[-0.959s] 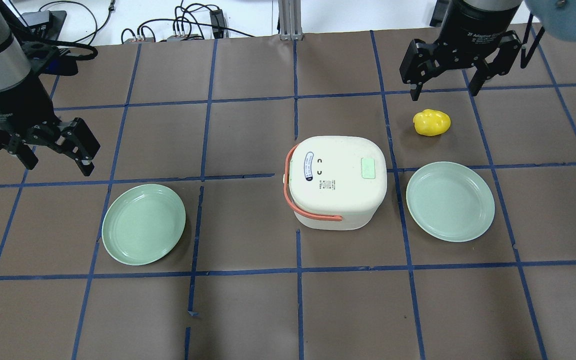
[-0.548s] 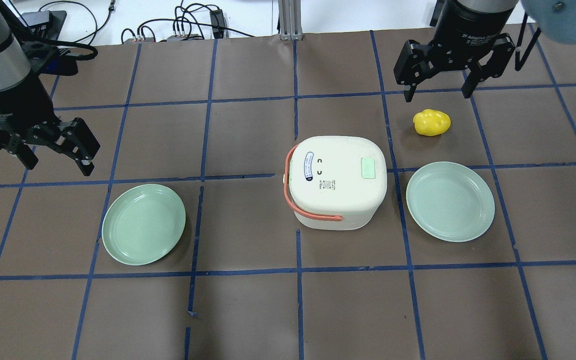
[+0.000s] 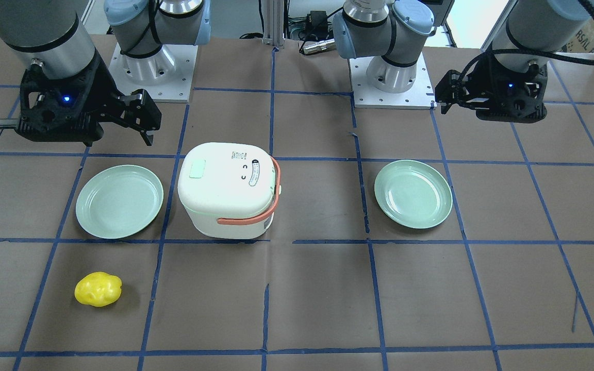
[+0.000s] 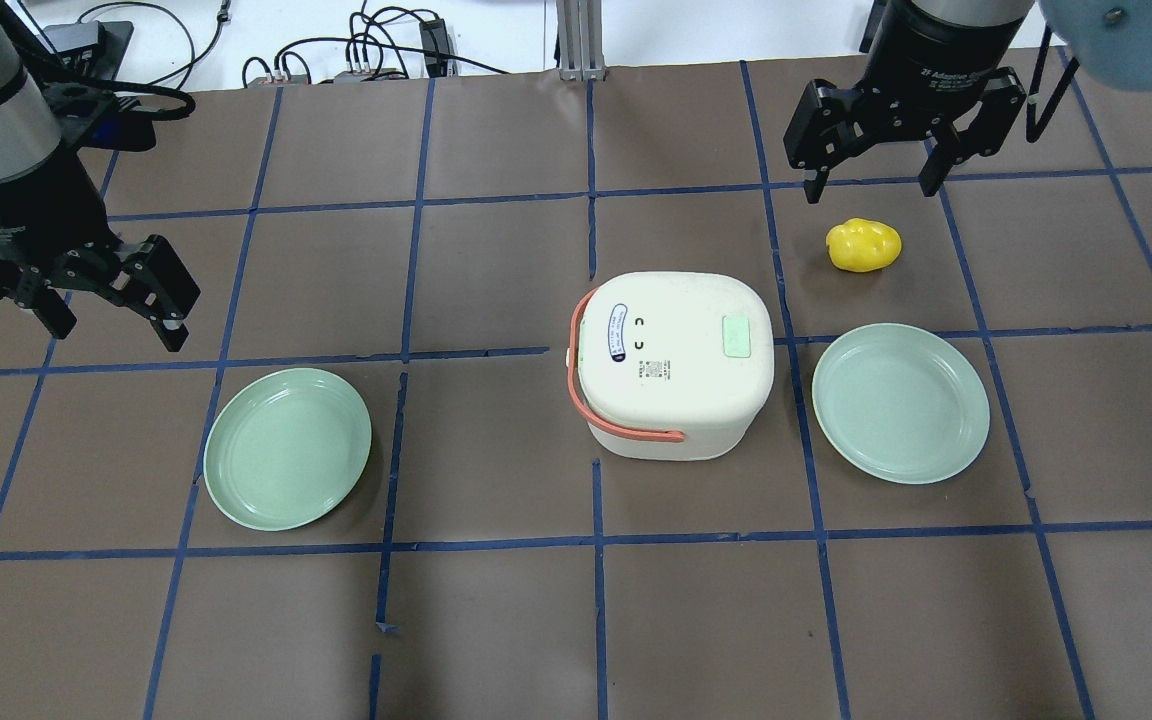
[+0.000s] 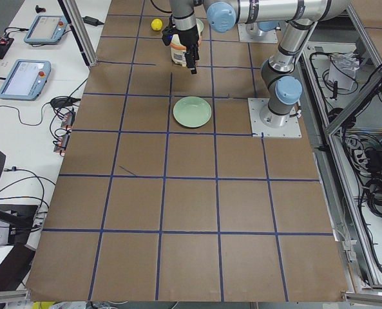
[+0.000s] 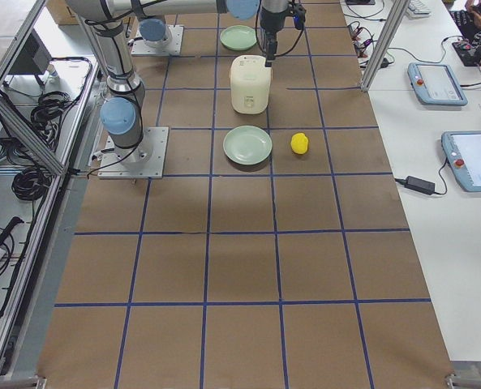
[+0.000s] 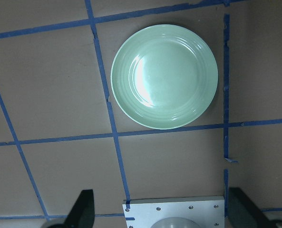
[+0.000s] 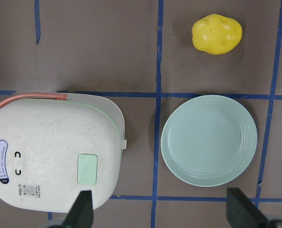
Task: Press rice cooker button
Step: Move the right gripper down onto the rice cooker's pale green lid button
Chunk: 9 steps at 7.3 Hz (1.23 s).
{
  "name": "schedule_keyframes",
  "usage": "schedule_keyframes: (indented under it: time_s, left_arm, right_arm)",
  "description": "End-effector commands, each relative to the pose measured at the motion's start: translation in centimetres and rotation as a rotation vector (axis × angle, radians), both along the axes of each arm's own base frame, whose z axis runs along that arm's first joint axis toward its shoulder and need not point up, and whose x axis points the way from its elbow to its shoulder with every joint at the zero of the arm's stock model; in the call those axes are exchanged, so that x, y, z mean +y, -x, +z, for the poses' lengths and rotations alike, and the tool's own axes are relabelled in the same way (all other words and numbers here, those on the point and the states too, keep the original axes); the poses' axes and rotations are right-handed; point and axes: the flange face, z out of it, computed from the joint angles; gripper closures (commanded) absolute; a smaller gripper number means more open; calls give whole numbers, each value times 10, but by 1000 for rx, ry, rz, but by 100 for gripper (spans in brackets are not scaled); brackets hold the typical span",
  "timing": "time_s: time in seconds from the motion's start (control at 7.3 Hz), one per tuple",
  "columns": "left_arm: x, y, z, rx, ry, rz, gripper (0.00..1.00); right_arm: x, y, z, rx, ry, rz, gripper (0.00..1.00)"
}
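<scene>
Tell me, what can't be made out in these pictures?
- Label print on the rice cooker: too small to read in any view.
- Cooker's inside: hidden under its closed lid.
- Cooker in the exterior left view: partly behind the left gripper.
- Right arm above the right gripper: cut off by the overhead view's top edge.

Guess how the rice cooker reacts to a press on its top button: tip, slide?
Likely stays put: the rice cooker looks squat, with a broad base. Its green button sits off-centre near one top edge, so a hard press might rock it slightly.
</scene>
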Motion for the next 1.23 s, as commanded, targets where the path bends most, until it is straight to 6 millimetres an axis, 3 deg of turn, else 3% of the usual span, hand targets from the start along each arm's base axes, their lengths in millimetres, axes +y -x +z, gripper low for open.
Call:
schedule_keyframes:
  time_s: [0.0, 0.27, 0.55, 0.82, 0.96, 1.1]
  left_arm:
    - [0, 0, -1, 0, -1, 0, 0]
    - [0, 0, 0, 0, 0, 0, 0]
    - [0, 0, 0, 0, 0, 0, 0]
    - [0, 0, 0, 0, 0, 0, 0]
    - [0, 0, 0, 0, 0, 0, 0]
    - [0, 0, 0, 0, 0, 0, 0]
  right_arm:
    - [0, 0, 2, -1, 6, 1, 0]
    - [-1, -5, -2, -47, -1, -5, 0]
    - [8, -36, -7, -68, -12, 39, 3]
    - [10, -45, -41, -73, -11, -3, 8]
    - [13, -45, -67, -74, 7, -13, 29]
    - [15, -45, -81, -76, 22, -15, 58]
